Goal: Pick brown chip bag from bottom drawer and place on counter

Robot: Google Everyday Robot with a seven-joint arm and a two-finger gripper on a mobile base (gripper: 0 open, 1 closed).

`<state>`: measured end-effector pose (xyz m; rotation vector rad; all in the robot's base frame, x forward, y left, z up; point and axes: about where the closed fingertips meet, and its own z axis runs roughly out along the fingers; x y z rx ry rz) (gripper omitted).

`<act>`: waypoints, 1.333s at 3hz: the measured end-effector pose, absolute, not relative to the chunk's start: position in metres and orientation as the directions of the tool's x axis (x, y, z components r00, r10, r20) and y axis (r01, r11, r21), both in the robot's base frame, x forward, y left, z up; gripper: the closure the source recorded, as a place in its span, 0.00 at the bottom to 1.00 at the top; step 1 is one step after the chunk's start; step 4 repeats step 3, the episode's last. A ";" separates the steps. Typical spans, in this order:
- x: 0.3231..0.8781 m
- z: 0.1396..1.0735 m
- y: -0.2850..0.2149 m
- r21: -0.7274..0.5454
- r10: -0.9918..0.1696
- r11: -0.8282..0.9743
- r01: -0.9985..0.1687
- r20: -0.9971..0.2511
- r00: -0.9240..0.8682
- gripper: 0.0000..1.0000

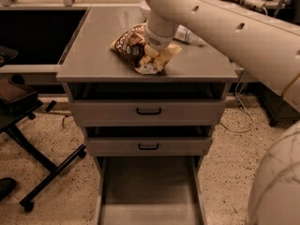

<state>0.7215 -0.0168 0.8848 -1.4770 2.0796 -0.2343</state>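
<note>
The brown chip bag lies crumpled on the counter, about midway across and near the front edge. My gripper reaches down from the upper right and sits on the bag's right end, a little above the counter top. The arm hides part of the bag. The bottom drawer is pulled out at the foot of the cabinet, and its grey floor shows nothing in it.
A clear plastic bottle lies on the counter behind my arm. Two shallower drawers with black handles sit above the bottom drawer. A black chair base stands on the floor to the left. A dark sunken bay adjoins the counter's left side.
</note>
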 end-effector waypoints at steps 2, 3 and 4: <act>0.722 0.885 -0.017 -0.452 -0.910 0.374 -0.810 -0.348 -0.226 0.00; 0.722 0.885 -0.017 -0.452 -0.910 0.374 -0.810 -0.348 -0.226 0.00; 0.722 0.885 -0.017 -0.452 -0.910 0.374 -0.810 -0.348 -0.226 0.00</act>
